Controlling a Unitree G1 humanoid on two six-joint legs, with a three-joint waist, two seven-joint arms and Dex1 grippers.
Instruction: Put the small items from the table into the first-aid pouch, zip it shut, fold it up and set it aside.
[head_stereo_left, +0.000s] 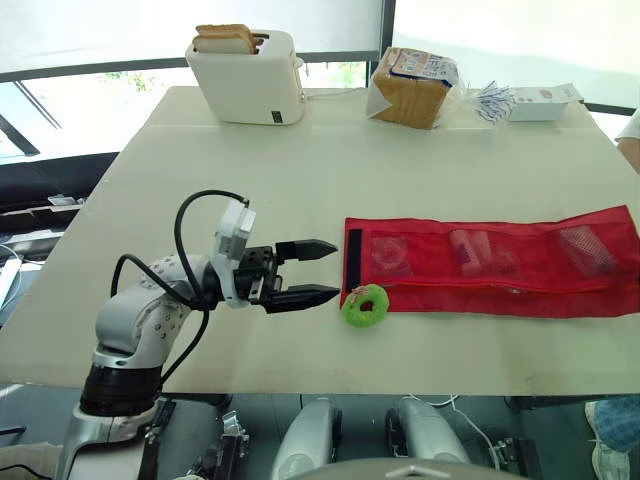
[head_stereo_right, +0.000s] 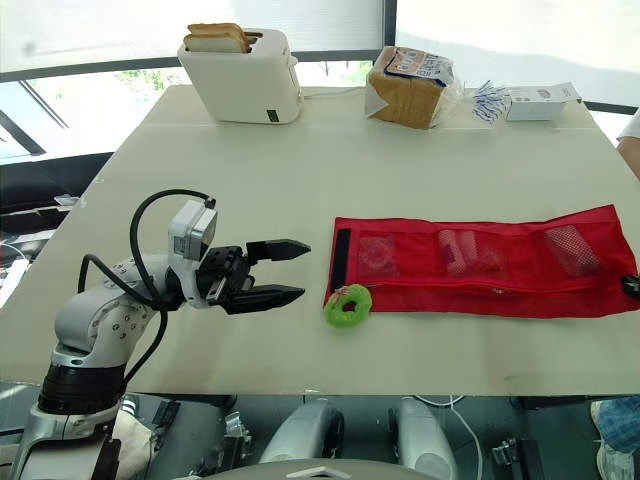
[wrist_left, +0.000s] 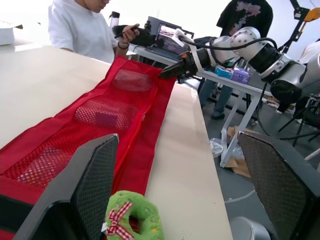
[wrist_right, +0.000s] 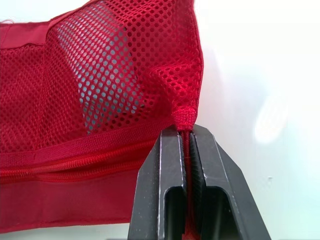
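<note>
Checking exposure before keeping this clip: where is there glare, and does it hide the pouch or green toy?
Left eye view: the windows behind the toaster blow out, but the red pouch and green toy are evenly lit. Right wrist view: the table washes white beside the pouch corner pinched in the right gripper. Left wrist view: washed-out background.

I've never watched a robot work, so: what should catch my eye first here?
A long red mesh pouch lies spread on the right half of the table, its right corner lifted in the robot's right hand. At the pouch's near left corner sits a green ring-shaped toy with a bow, and the open left hand points at it. A white toaster holding bread stands at the far edge.
</note>
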